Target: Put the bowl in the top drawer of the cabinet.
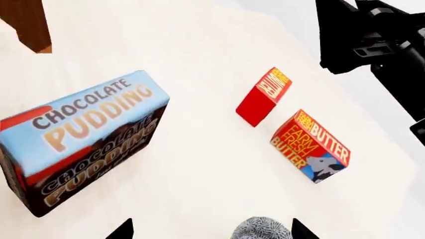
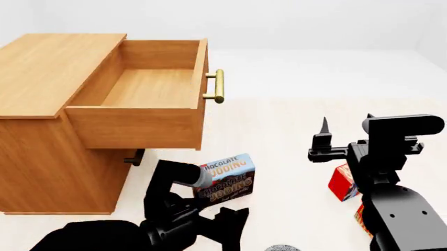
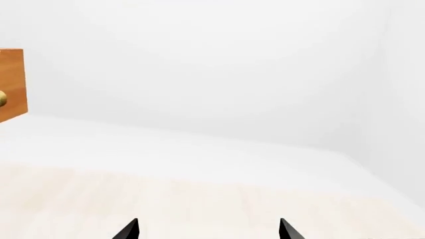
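both jaws spread wide, gripping nothing.
left gripper (image 1: 211, 230) hangs over my bowl (image 1: 262, 228); right gripper (image 3: 208, 230) raised, level; top drawer (image 2: 143, 88) open.

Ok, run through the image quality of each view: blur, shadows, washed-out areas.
Left wrist view: pudding box looks soft and smeared, butter box sharper. Head view: crisp, with faint shadow under the top drawer. Right wrist view: mostly washed-out white, nearly featureless.

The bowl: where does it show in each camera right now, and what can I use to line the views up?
Head view: the bowl is a speckled sliver at the bottom edge.
Left wrist view: at the bottom edge, between the left tool's fingertips.
Right wrist view: not in it.
Shared landmark: pudding box.
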